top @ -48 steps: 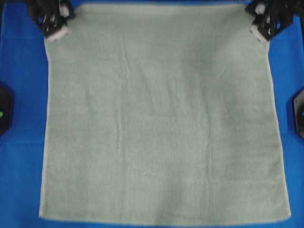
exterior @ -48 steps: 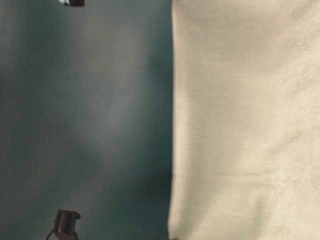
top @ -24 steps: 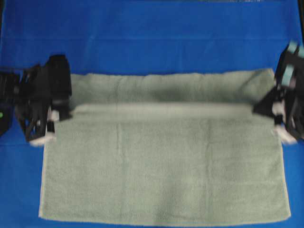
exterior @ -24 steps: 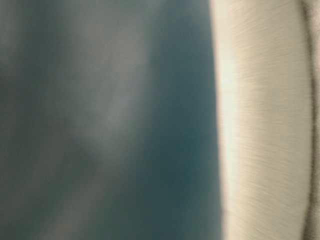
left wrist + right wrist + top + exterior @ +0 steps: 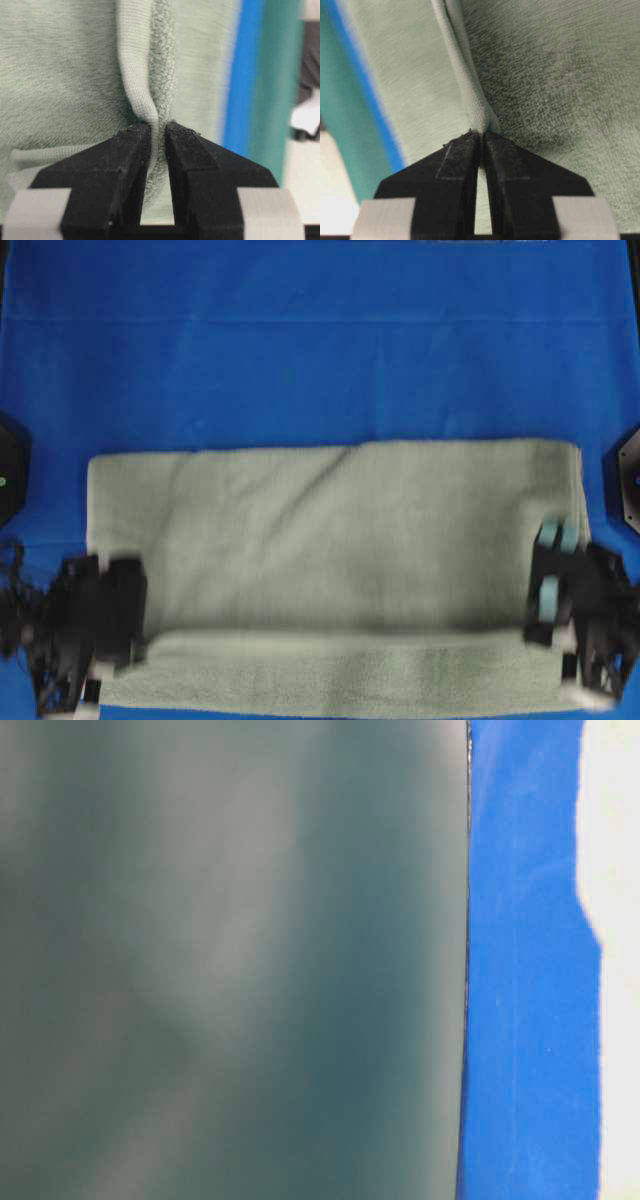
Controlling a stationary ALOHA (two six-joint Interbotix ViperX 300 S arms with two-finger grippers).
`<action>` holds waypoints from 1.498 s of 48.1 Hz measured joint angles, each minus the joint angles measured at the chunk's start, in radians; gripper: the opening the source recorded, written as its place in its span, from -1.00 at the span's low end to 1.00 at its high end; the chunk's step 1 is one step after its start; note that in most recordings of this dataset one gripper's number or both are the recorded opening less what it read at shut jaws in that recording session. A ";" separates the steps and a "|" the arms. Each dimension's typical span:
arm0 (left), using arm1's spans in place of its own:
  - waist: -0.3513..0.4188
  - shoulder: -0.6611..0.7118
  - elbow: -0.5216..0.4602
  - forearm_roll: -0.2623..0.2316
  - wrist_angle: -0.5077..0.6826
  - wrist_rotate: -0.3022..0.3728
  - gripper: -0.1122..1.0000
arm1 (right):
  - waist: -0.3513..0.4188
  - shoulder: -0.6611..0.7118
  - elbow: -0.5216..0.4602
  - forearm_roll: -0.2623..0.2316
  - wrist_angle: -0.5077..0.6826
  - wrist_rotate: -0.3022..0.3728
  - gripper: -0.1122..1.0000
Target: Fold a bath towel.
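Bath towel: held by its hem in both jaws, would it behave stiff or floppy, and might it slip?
Probably floppy: the bath towel drapes over itself in a soft fold. Slipping seems unlikely, since the hem is pinched tightly and the terry looks grippy.

1. Left gripper (image 5: 90, 650): motion-blurred in the overhead view, cut off by the bottom edge.
2. Right gripper (image 5: 575, 640): blurred, outline smeared.
3. Bath towel (image 5: 335, 570): near edge partly cropped by the frame bottom.
4. Table-level view: mostly unfocused grey-green haze; only a blue cloth (image 5: 525, 970) strip is legible.
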 measured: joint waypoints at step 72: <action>0.066 0.009 -0.187 0.028 0.255 0.170 0.69 | 0.095 -0.014 -0.190 -0.183 0.643 0.253 0.30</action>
